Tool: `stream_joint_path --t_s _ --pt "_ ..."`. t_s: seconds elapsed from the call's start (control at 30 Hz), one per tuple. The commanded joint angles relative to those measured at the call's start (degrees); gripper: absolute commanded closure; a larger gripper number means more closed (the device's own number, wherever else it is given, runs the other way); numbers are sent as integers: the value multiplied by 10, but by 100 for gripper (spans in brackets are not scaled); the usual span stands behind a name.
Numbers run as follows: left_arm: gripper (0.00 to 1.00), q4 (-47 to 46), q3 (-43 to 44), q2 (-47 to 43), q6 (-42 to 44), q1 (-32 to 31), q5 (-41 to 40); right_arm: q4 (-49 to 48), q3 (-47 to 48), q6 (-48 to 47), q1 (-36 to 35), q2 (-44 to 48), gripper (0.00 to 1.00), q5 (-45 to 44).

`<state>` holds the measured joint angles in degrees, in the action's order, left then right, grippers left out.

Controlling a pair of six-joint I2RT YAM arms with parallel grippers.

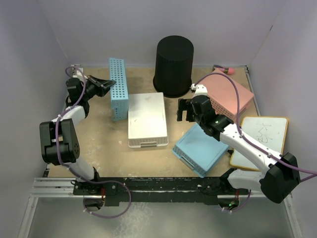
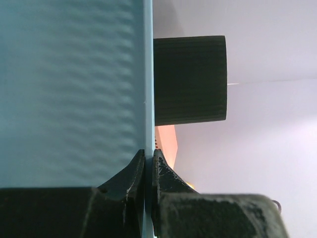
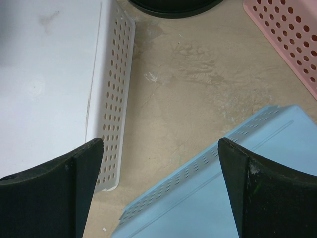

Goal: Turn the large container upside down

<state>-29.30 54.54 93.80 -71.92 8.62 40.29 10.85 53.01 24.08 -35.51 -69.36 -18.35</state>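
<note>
The large container (image 1: 173, 64) in the left gripper was judged not yet rim-down, so more turning was called for: the left gripper (image 2: 148, 157) was clamped on the upright blue basket (image 1: 118, 89), the right gripper (image 3: 159, 146) was spread empty.

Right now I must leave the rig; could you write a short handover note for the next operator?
Left gripper: shut on the edge of the standing blue basket.
Right gripper: open, empty, over the table between the white basket and the flat blue basket.
Large container: the standing blue basket, held by the left gripper, on its side.
Done: the container is up on its side, not yet upside down.
Left: finish turning the basket upside down, then release it and retract both arms.
</note>
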Motion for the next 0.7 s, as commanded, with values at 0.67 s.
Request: stream_joint_path --t_s 0.67 --pt "73 423 42 -108 264 128 -189 -20 8 4 3 -12 0 14"
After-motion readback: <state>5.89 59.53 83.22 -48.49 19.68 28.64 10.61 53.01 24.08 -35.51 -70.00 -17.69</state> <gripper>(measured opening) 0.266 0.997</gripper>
